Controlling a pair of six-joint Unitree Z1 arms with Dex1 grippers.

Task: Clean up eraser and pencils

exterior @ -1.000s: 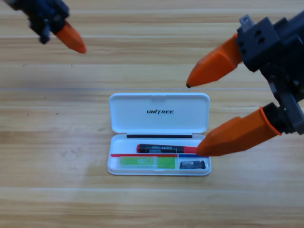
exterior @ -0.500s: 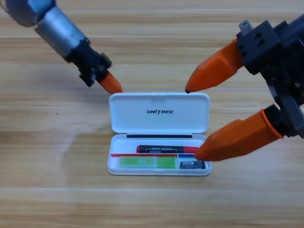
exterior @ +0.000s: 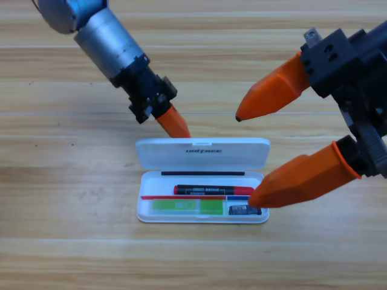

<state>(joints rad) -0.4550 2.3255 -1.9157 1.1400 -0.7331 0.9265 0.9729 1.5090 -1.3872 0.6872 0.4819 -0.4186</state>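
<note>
The white case (exterior: pixel 143 212) lies open in the middle of the table. In its tray lie the black pencil with red ends (exterior: pixel 211 190), the light green pencil (exterior: pixel 184 206) and, at the right, the small black eraser (exterior: pixel 240 210), partly covered by an orange jaw tip. My left gripper (exterior: pixel 176 126) is shut, its tip touching the top edge of the lid (exterior: pixel 202 152), which leans forward over the tray. My right gripper (exterior: pixel 244 157) is wide open at the case's right side. One jaw is above the lid's corner and the other is over the tray's right end.
Bare wooden table surrounds the case on all sides. The left arm reaches in diagonally from the upper left, and the right arm's black body fills the upper right.
The left arm swung down and right from the top left corner to the lid's top edge. The lid has tipped forward and looks shorter. The right gripper has barely moved.
</note>
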